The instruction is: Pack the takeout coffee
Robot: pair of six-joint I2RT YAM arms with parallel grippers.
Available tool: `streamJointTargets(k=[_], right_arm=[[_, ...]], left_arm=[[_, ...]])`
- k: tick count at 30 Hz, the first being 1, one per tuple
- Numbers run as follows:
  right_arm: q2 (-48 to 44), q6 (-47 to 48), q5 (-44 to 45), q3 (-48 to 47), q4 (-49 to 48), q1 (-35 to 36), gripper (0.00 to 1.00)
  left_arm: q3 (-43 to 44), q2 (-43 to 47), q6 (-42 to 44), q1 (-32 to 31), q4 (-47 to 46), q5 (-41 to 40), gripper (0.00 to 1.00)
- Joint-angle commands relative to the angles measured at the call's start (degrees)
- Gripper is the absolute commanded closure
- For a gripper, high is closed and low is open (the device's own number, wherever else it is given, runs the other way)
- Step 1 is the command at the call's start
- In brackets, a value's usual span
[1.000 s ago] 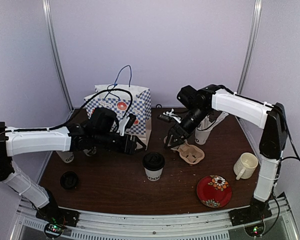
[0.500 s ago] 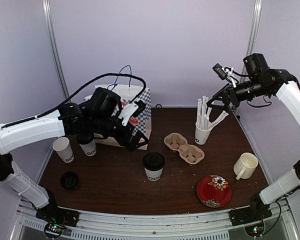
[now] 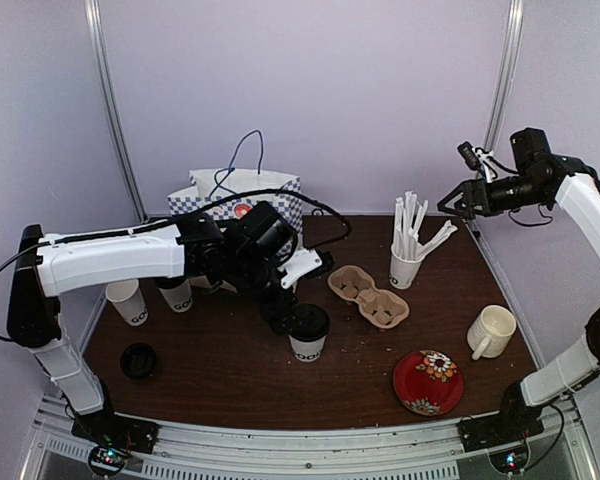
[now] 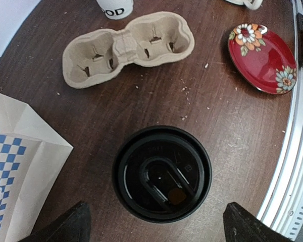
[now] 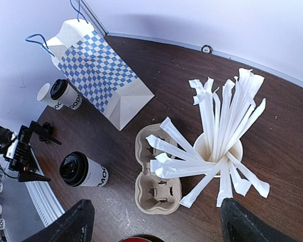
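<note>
**Overhead and wrist views: packing the takeout coffee.** The left gripper [image 3: 286,316] has travelled from beside the blue-and-white chequered paper bag [image 3: 242,203] to a position directly above the white paper cup with black plastic lid [image 3: 307,338]. This cup stands upright near the middle of the dark brown worktop [image 3: 230,375]. In the left wrist view the jaws are spread wide, one fingertip to either side of the lid, clear of it and holding nothing.

The right gripper [image 3: 460,198] has withdrawn from the beige moulded-pulp two-cup carrier [image 3: 368,297]. It now hangs high at the right rear, beyond the white cup of paper-wrapped stirrers [image 3: 407,266]. Its jaws also stand wide apart and empty. The carrier lies unoccupied just to the right of the lidded cup. Two further white paper cups [image 3: 130,302] stand at the left, in front of the bag.

**Interpretation:** the right arm appears to have left the carrier in place, and the left arm is set to descend on the lidded cup. No coffee is packed yet.
</note>
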State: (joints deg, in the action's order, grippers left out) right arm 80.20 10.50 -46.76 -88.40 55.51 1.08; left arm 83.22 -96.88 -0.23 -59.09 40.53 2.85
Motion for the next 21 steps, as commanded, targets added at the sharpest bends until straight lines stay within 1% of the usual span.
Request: streamJointTargets(k=[1,11,21], right_arm=[[0.1,-1.5,-3.0,0.7,-2.0,-0.3,0.1],[-1.1,-0.9,-2.9,2.8,-2.5,-0.3,0.1],[-0.2,-1.3,-4.5,3.1,-2.9,-0.3,0.1]], left_arm=[[2.3,-2.3,1.6,-0.9,0.8,0.8,0.04],[5.3,-7.1,1.1,-0.9,1.0,-0.9,0.03],[7.8,-9.8,0.4,-0.9,2.3,-2.0,0.03]])
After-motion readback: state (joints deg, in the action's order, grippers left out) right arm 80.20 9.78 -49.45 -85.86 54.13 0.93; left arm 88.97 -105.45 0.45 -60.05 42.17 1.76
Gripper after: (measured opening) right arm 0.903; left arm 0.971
